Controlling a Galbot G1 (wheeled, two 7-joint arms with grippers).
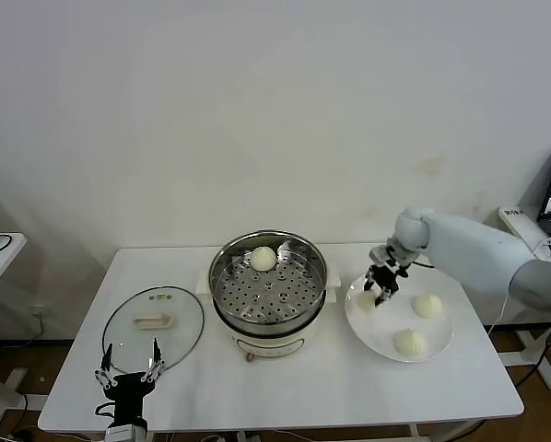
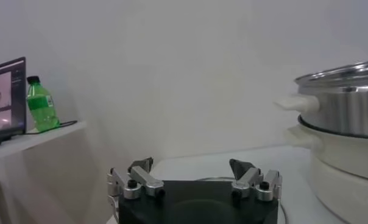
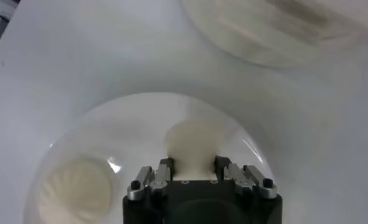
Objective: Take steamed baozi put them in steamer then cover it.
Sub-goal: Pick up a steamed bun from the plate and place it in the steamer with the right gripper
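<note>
White wall stands behind a white tabletop (image 1: 285, 387), and on the tabletop sit the things for the job.

Right pincer (image 1: 383, 293) is low over the white plate (image 1: 441, 343). It is clenched on one steamed baozi (image 3: 194, 145), with a finger on each side of the bun. Two more baozi lie on the same plate: one (image 1: 427, 306) just beside the pincer, farther out toward the robot's right, and one (image 1: 410, 343) nearer to the robot than the pincer. A fourth baozi (image 1: 263, 259) already sits in the steamer (image 1: 268, 287), well away from the right pincer toward the robot's left, at the far side of the tray with holes.

So the step in hand looks like picking up the second bun. The bun seems already to be coming up off the plate.

Left pincer (image 1: 128, 376) waits at the near edge of the tabletop with its fingers spread wide and nothing in them. The cover (image 1: 153, 324), a glass lid with a cream handle, lies flat just past it, beside the steamer.

Next, the right pincer should keep lifting the bun straight up, high enough to clear the steel rim. Then it should carry the bun across to the steamer and set it down on a bare part of the tray, not on top of the bun already there. The bun looks soft, so the squeeze should be gentle.
</note>
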